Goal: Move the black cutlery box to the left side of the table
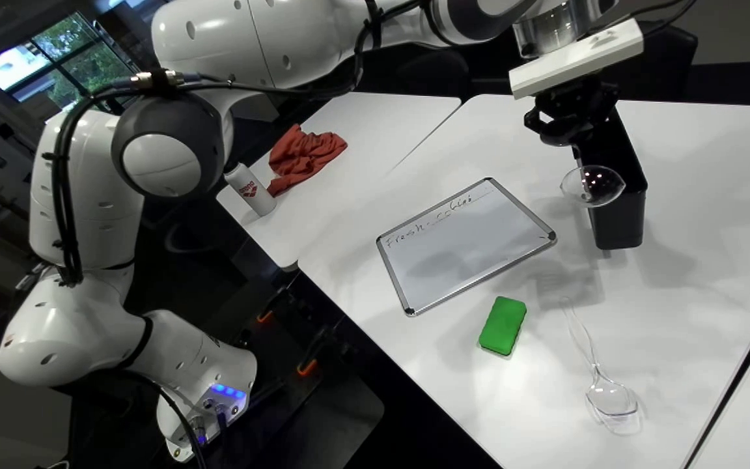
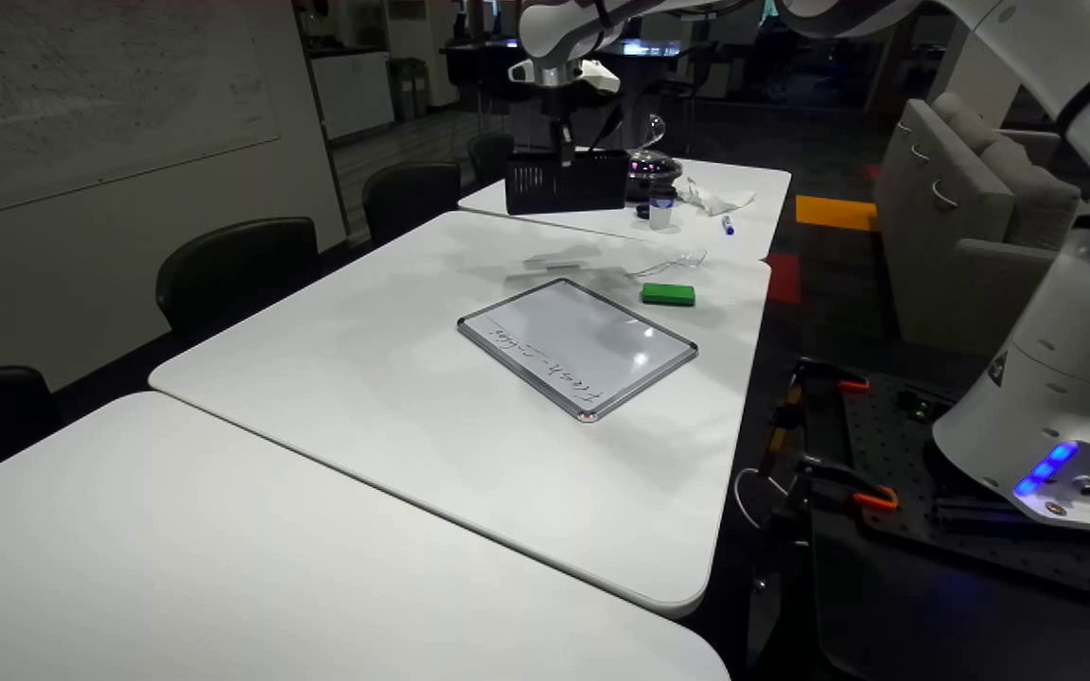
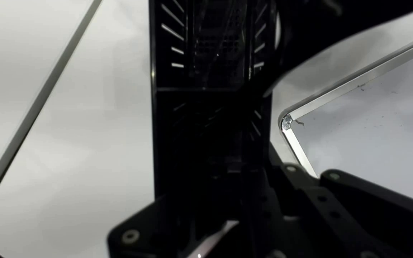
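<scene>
The jaws, foremost in the wrist view, merge with the dark walls of the black cutlery box (image 2: 568, 187), so their contact is hidden there; an exterior view shows one jaw against a long wall, and they are judged clamped on it. The box hangs above the white surface (image 2: 384, 378), apart from its slotted shadow (image 1: 567, 284), between the whiteboard (image 1: 469, 241) and the seamed edge farther from the red cloth (image 1: 306, 156). A clear spoon bowl (image 1: 593, 187) shows over one end. A green block (image 1: 503, 326) lies near the whiteboard. Grasp and lift appear complete. With "left" read as the robot's own, there remain the carry past the whiteboard toward the seamed edge nearer the cloth, the lowering, and the release.
</scene>
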Robot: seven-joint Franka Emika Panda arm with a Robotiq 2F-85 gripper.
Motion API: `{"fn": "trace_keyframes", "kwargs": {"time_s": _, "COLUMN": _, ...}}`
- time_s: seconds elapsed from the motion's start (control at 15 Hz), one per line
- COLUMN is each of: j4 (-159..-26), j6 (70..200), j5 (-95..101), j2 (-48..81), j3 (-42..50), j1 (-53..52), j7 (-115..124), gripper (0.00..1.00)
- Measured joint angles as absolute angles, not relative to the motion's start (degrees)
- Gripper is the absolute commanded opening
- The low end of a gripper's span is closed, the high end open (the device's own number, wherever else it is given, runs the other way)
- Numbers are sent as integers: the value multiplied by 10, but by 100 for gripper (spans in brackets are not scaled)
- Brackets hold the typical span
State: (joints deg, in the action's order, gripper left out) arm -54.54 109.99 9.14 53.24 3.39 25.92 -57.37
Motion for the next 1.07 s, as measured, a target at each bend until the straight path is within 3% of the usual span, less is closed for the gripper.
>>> {"fn": "trace_keyframes", "kwargs": {"time_s": 1.07, "j4": -942, "j6": 1296, "j5": 111, "j2": 286, "j3": 31, "j1": 230, "j7": -677, "gripper": 1}}
